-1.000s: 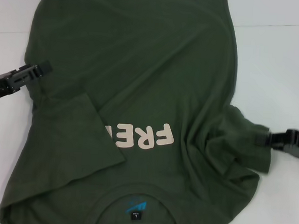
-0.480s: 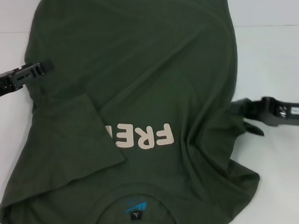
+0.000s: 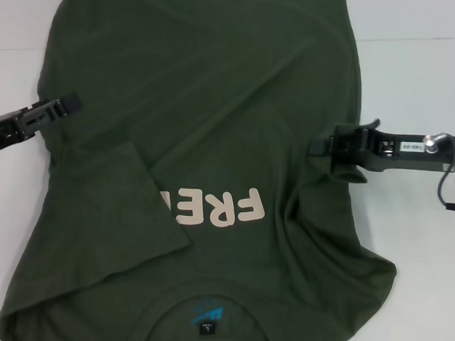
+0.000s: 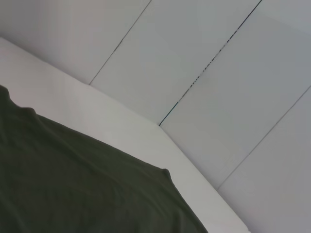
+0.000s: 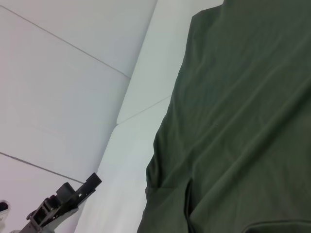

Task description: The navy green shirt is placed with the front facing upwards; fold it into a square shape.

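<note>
Only head view: right gripper (image 3: 319, 146) over shirt (image 3: 216, 100).

A navy green shirt (image 3: 215, 123) lies front-up on a white desk (image 3: 418, 82), its left sleeve folded over the chest, covering part of the pale lettering (image 3: 217, 207). The left end effector (image 3: 65, 103) rests at one edge; the right end effector (image 3: 322, 145) reaches over the other.

three cameras: my head view from above, two wrist views low by the cloth.
head view looks steeply down on the navy green shirt (image 3: 207, 123); both wrist cameras skim it close, and the right one shares the left gripper (image 5: 73, 194).
</note>
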Available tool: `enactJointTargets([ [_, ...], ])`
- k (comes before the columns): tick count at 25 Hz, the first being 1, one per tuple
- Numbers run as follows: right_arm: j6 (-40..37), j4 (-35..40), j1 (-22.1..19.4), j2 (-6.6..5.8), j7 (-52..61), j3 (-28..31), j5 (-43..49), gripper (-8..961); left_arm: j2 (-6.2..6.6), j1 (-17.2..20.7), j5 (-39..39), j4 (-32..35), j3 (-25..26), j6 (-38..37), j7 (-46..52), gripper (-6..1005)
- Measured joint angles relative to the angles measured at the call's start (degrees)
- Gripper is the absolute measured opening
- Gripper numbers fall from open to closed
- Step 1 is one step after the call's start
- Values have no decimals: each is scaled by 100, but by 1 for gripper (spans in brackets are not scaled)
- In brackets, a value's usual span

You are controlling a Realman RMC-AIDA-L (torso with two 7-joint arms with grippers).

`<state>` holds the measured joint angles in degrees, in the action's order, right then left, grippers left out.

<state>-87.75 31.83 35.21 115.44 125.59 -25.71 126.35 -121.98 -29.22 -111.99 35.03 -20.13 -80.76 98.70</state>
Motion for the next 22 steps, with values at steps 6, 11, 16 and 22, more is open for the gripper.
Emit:
enactJointTargets([
  [6,268,-114,107,113,0,-146,-22,21,9,-15,-33,-61,-7,0,4,888],
  [11,471,-339,178,119,-2,-159,-24,48,8,-14,-40,-90,-10,8,6,888],
  [16,590,-388,262,186,-68,-203,-21,183,8,-12,-42,-93,-9,15,8,889],
  [22,608,-340,349,234,-171,-395,-52,456,8,9,-47,-93,-8,17,9,889],
])
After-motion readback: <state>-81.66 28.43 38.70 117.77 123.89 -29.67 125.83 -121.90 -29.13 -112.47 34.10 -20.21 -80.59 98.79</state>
